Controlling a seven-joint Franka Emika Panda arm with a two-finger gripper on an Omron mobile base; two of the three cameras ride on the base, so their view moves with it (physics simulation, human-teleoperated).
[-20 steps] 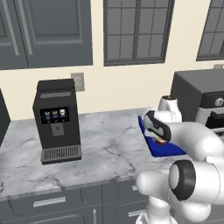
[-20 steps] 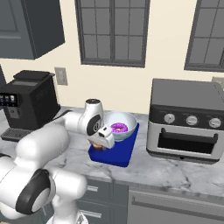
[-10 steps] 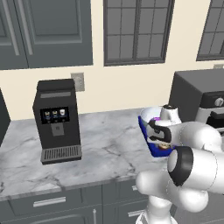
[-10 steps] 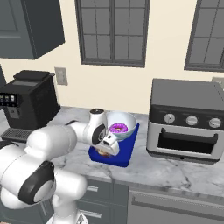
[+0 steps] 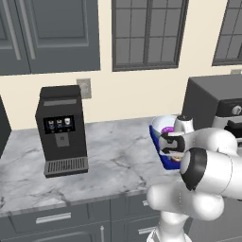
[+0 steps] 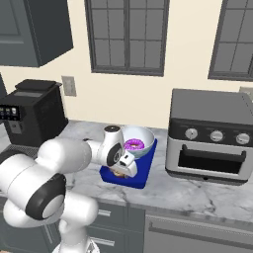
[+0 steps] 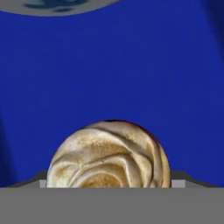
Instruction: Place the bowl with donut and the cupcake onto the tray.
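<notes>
Arm posture changed over the last second: the elbow has swung round and up in both base views, and the wrist has tucked in lower over the near end of the tray (image 6: pixel 144 174). The tray itself hasn't shifted on the surface (image 5: pixel 108 156), and the base hasn't driven (coffee machine (image 5: pixel 61 130) and oven (image 6: pixel 210 136) sit in the same spots).

Where things are now:
- bowl (image 6: pixel 143 136) sits on the far half of the tray, donut (image 6: pixel 134 145) inside it, purple icing up.
- cupcake (image 7: pixel 109 155) is on the tray's blue floor, directly under the hand (image 6: pixel 121 169), tan swirl facing the hand camera. In the right base view it's just a brown speck below the wrist.
- hand: jaws closed on the cupcake, still gripping it. The hand view shows the cupcake resting on blue, and its fingertips are visible at the cupcake's sides (pinching it, as far as I can tell).

Read: both items look to be on the tray, so the placing part looks nearly done. The recent motion reads like the arm lowering the still-held cupcake onto the tray, not a new approach. What's left, in my judgement, is opening the jaws to release the cupcake, then a straight lift clear. Risk: knocking the cupcake over or nudging the bowl rim, which is just beside the wrist.
</notes>
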